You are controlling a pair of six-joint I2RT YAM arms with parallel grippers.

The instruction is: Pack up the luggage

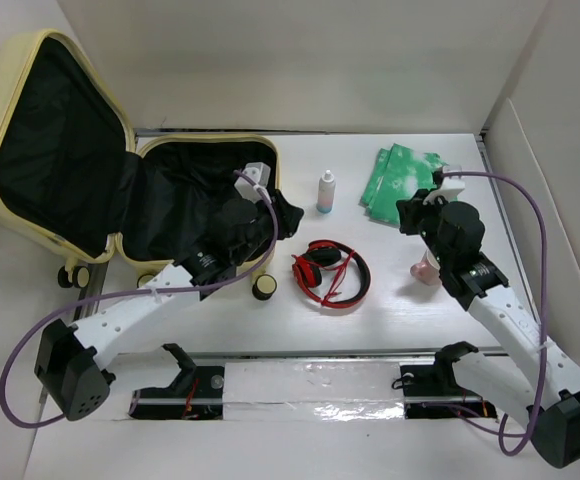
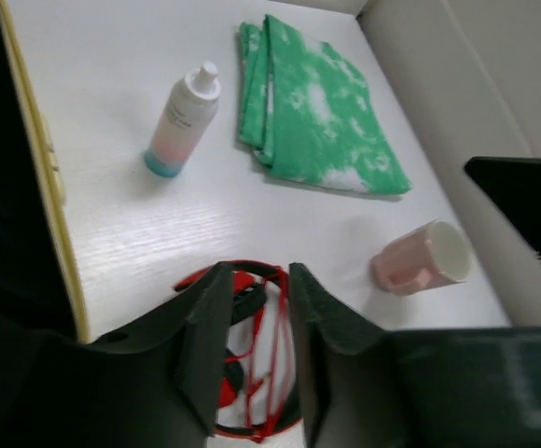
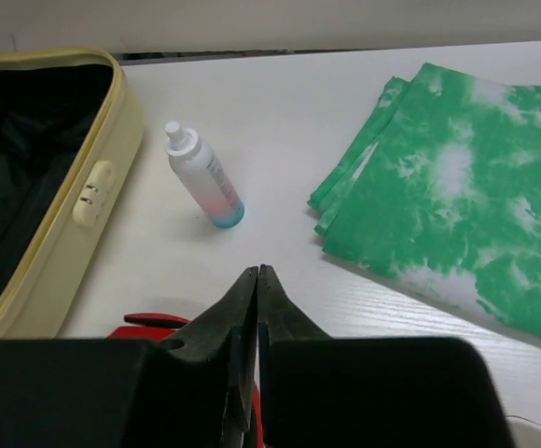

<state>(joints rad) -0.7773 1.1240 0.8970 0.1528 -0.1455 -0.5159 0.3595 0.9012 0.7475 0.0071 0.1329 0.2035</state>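
The pale-yellow luggage (image 1: 30,110) lies open at the left, lid raised and black lining showing; its rim also shows in the left wrist view (image 2: 37,140) and the right wrist view (image 3: 84,201). My left gripper (image 1: 288,216) (image 2: 259,280) is open and empty, held above the table just past the luggage's right edge, with red-and-black headphones (image 1: 330,272) (image 2: 242,373) seen between its fingers. My right gripper (image 1: 410,212) (image 3: 256,273) is shut and empty, above the table in front of a folded green-and-white cloth (image 1: 402,178) (image 3: 457,196).
A small white bottle (image 1: 326,192) (image 2: 182,121) (image 3: 203,177) with pink and blue contents stands between the luggage and the cloth. A pink cup (image 1: 427,268) (image 2: 420,259) stands upright by the right arm. A white wall (image 1: 550,170) borders the table's right side.
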